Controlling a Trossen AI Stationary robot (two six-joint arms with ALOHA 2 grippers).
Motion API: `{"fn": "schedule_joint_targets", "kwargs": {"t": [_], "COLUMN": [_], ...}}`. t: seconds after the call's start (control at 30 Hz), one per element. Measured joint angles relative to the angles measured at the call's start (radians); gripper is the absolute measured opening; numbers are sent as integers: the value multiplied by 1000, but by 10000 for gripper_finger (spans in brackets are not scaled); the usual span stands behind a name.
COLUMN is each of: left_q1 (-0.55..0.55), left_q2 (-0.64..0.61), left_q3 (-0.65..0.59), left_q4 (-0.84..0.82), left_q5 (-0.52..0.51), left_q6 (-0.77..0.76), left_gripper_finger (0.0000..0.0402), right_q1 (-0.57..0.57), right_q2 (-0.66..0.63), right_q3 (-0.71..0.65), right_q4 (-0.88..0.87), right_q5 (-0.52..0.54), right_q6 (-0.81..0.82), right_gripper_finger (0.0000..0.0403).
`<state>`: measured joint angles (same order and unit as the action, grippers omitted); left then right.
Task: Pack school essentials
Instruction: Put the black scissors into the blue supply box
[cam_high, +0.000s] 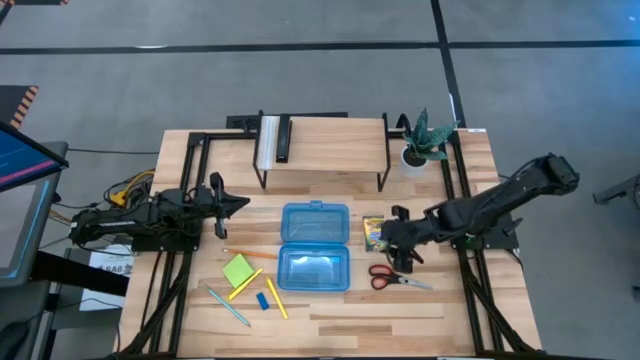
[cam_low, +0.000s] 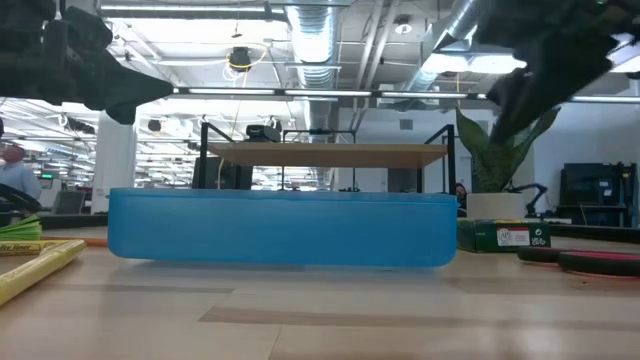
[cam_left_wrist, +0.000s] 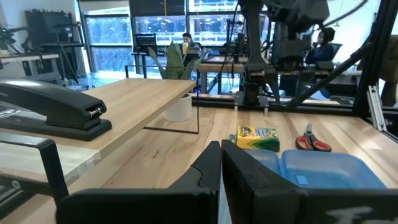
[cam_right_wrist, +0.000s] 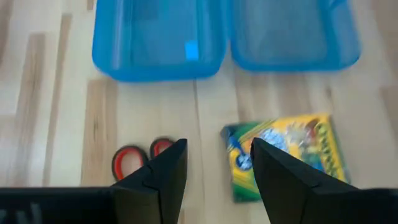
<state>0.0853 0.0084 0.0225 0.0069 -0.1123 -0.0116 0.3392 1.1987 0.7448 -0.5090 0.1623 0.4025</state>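
Note:
The school essentials lie flat on the wooden table around an open blue translucent case (cam_high: 315, 247). On its left are a lime-green sticky-note pad (cam_high: 238, 270), an orange pencil (cam_high: 250, 254), yellow pencils (cam_high: 276, 298), a blue eraser (cam_high: 263, 300) and a light-blue pen (cam_high: 228, 306). On its right are the yellow-green crayon box (cam_high: 374, 233) and red-handled scissors (cam_high: 395, 277). My right gripper (cam_right_wrist: 217, 155) hovers open and tilted down, between the crayon box (cam_right_wrist: 286, 155) and the scissors' handles (cam_right_wrist: 134, 158). It holds nothing. My left gripper (cam_high: 235, 203) waits shut at the table's left, pointing level.
A low wooden shelf (cam_high: 320, 140) with a black stapler (cam_high: 283, 138) stands at the far edge. A potted plant (cam_high: 425, 140) sits to its right. Black frame rails run along both sides of the table. Bare wood lies in front of the case.

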Motion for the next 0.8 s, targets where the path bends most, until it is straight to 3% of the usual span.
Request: {"fn": "schedule_joint_targets", "kwargs": {"t": [0.4, 0.8], "left_q1": [0, 0], "left_q2": [0, 0], "left_q3": [0, 0], "left_q4": [0, 1], "left_q5": [0, 0], "left_q6": [0, 7], "left_gripper_finger": [4, 4], "right_q1": [114, 218], "right_q2": [20, 227], "right_q3": [0, 0], "right_q4": [-185, -70], "right_q5": [-2, -31], "right_q6": [210, 301], "right_gripper_finger": [200, 244]}}
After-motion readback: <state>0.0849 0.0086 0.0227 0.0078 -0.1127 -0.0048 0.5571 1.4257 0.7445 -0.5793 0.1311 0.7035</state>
